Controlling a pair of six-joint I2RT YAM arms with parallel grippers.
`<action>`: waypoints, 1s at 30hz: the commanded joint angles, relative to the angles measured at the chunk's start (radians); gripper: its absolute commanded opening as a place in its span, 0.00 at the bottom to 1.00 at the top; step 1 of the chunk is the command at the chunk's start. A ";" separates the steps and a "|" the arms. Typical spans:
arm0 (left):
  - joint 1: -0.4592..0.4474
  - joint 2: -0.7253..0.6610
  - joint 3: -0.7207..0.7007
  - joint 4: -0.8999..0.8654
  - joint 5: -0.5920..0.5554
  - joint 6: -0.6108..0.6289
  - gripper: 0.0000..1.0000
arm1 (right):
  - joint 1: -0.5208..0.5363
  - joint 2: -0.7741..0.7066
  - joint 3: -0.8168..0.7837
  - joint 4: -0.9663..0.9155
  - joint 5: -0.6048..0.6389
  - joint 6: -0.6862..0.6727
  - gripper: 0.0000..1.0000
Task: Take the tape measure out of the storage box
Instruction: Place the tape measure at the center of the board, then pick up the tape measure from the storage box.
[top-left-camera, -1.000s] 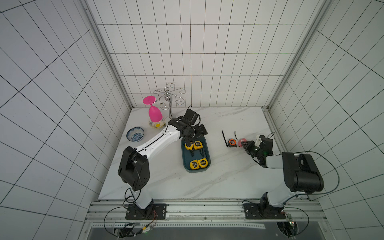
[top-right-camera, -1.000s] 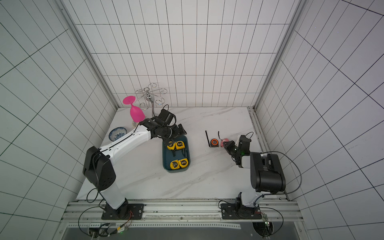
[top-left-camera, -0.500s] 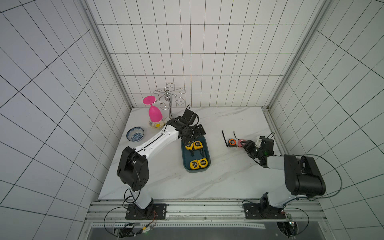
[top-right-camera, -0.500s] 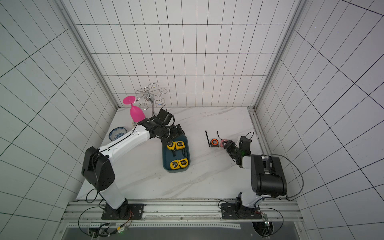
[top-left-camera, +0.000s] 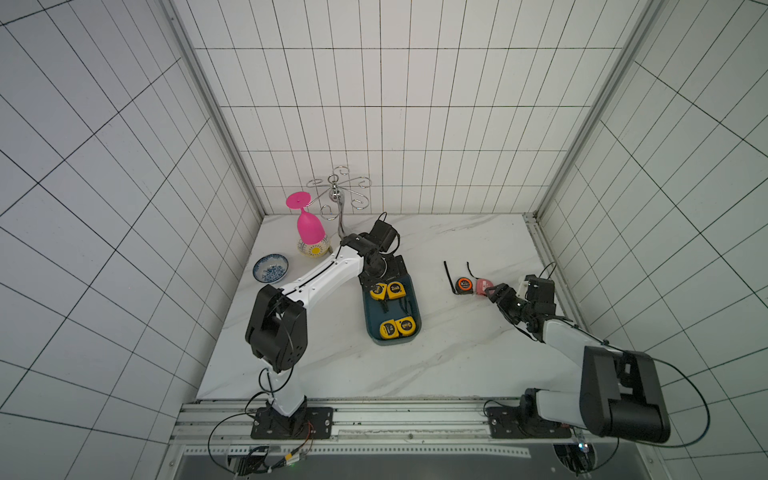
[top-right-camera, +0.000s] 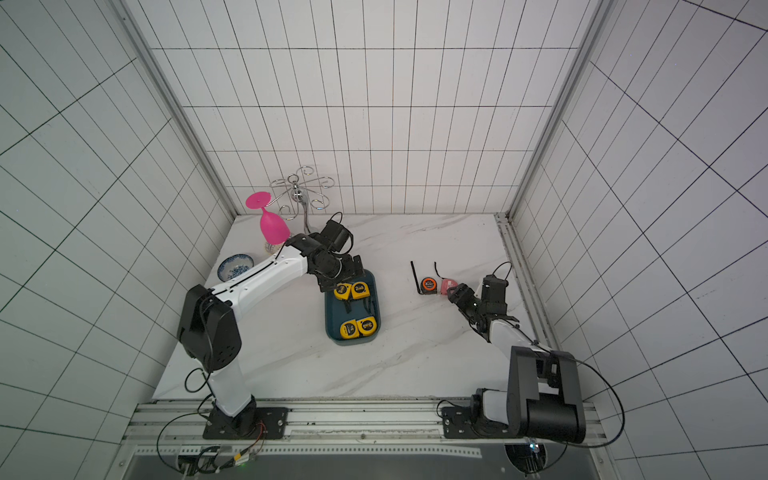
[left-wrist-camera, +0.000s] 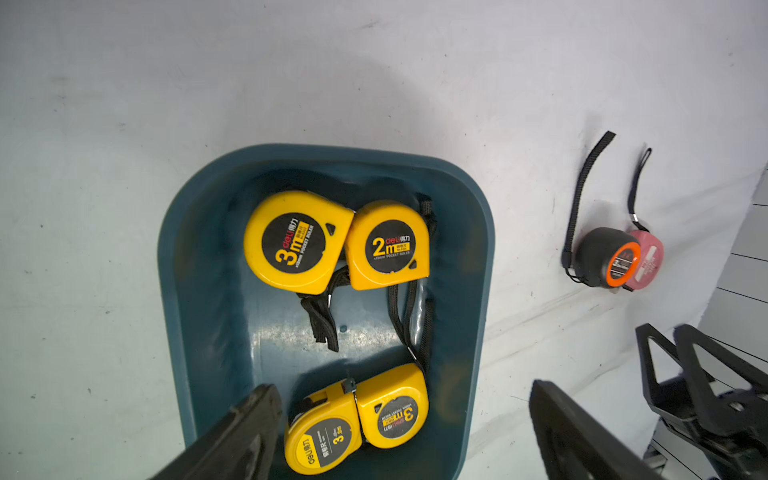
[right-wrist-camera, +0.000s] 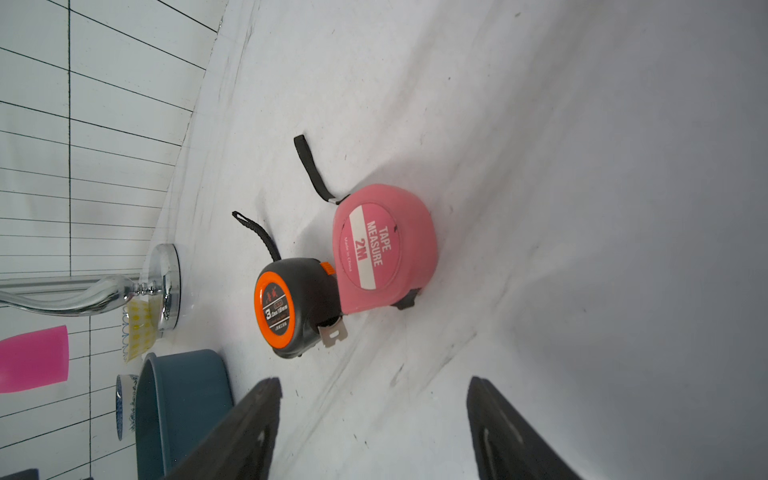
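Four yellow tape measures (left-wrist-camera: 295, 243) sit inside the storage box (left-wrist-camera: 208, 291), a dark teal tray. Two are side by side at its far end and two side by side at its near end, with black wrist straps loose on the bare floor between the pairs. In both top views the storage box (top-left-camera: 417, 305) lies lengthwise near the middle of the white marble table (top-left-camera: 332, 353).

The left gripper (left-wrist-camera: 401, 390) hangs over the box with its jaws spread wide. Nothing is between them and they touch no tape measure. In both top views the left gripper (top-right-camera: 343, 272) is over the far part of the box.

Two more tape measures are out on the table, well to the right of the box. A pink tape measure (right-wrist-camera: 384, 249) touches an orange-and-black tape measure (right-wrist-camera: 291, 307), which lies on the box side. Their straps run toward the back wall.

The right gripper (right-wrist-camera: 372, 381) is low, just short of the pink tape measure (top-left-camera: 482, 286). Its jaws are apart and empty, with clear table between its fingertips (right-wrist-camera: 266, 390) and the pink case.

At the far left of the table there is a blue-and-white bowl (top-left-camera: 270, 268). Behind it is a chrome rack (top-left-camera: 338, 195) with an upside-down pink goblet (top-left-camera: 309, 226) above a yellow-patterned cup (top-left-camera: 314, 249).
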 joint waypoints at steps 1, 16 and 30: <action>-0.001 0.066 0.062 -0.049 -0.052 0.071 0.96 | -0.009 -0.033 0.034 -0.073 0.016 -0.027 0.75; -0.008 0.182 0.059 0.080 0.033 -0.011 0.88 | -0.009 -0.086 0.032 -0.110 0.016 -0.036 0.76; -0.039 0.225 0.065 0.102 0.002 -0.031 0.78 | -0.009 -0.072 0.028 -0.093 0.014 -0.034 0.74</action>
